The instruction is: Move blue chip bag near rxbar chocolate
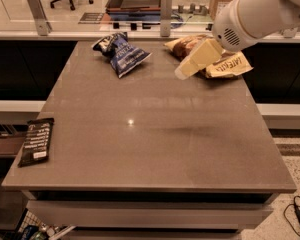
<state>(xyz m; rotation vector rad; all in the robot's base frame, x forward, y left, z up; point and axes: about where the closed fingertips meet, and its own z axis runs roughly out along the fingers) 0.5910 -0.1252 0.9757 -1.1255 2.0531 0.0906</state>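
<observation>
Three packets lie on the desk as I watch through the one camera view. At the far edge, left of centre, I see the blue chip bag: a small crumpled foil bag, dark blue with white lettering, its black-and-white top edge turned toward the far left and its lower end pointing toward the right. It lies flat, touching nothing else. The rxbar chocolate is well apart from it, at the near left corner right by the desk's left edge: a flat, narrow black wrapper with lines of white text and a small white label near its lower end, its long side running roughly along that edge. At the far right lies a larger brown-and-yellow chip bag. The gripper hangs on the white arm that comes in from the upper right; its cream-coloured end slants down and to the left, overlapping the left part of the brown-and-yellow bag from my angle and pointing at the gap between the two bags. It is near the blue chip bag but clear of it. I cannot tell whether the jaws are apart or closed; from here they read as one cream wedge.
</observation>
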